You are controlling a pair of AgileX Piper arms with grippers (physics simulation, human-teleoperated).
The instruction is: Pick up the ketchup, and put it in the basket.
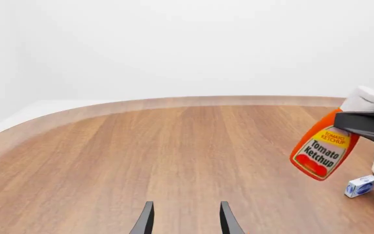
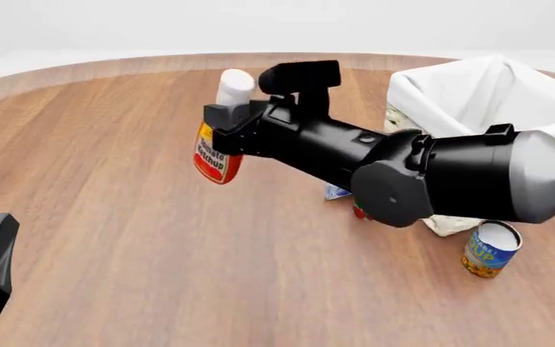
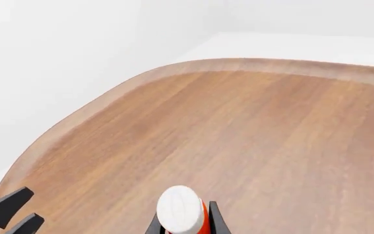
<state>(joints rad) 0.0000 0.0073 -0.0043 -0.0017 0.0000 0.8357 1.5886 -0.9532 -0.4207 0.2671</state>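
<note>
A round-edged brown wooden bench [image 2: 113, 217] is seen against plain white surroundings. One red ketchup squeeze bottle with white cap [image 2: 217, 148] is held clear above the bench, pinched by the right pincer [image 2: 227, 123]. The left pincer [image 1: 185, 218] is spread, holding nothing. One cloth-lined cream wicker basket [image 2: 480, 94], two cans and one small white carton are counted.

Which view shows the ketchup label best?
The left wrist view: the ketchup faces the camera, its label lettering readable. The front view shows the bottle held by the right end effector, label smaller and angled. The right wrist view shows only its white cap.
</note>
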